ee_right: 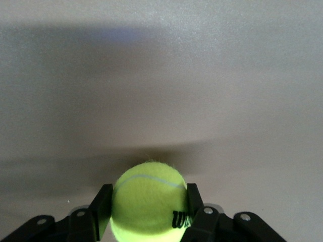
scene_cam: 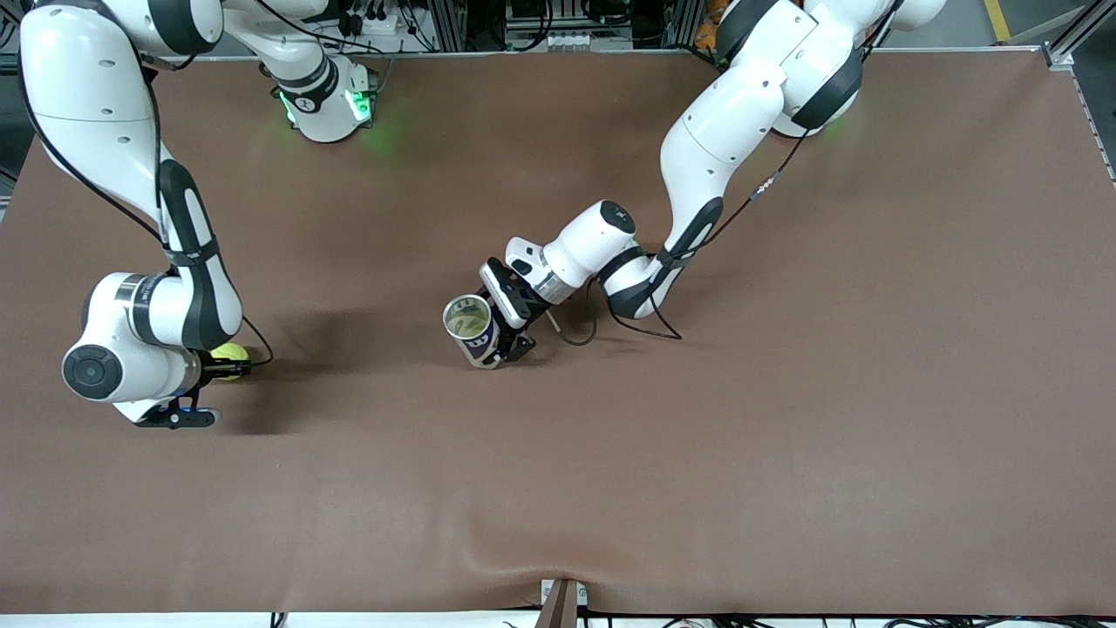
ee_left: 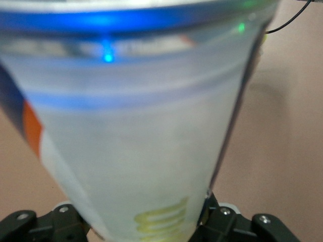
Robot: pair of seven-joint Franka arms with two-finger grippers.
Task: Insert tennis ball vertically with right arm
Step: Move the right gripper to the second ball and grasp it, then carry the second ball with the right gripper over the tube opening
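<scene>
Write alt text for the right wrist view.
A yellow-green tennis ball sits clamped between the black jaws of the right gripper, black lettering showing on its felt. Past it lies only the plain brown table, crossed by soft shadows.

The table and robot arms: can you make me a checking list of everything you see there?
Surface: brown table, slightly wrinkled at the edge nearest the front camera.
Job's things: tennis ball, yellow-green, toward the right arm's end; ball can, clear, mouth open and angled toward the front camera, near the table's middle.
Clutter: nothing seen.
Hands: right hand shut on the tennis ball, low at the table; left hand grips the ball can's side and holds it tilted.
Cables: black cable loops on the table by the left wrist; a thin one hangs by the right wrist.
Surroundings: metal frames and wiring along the robots' edge.
</scene>
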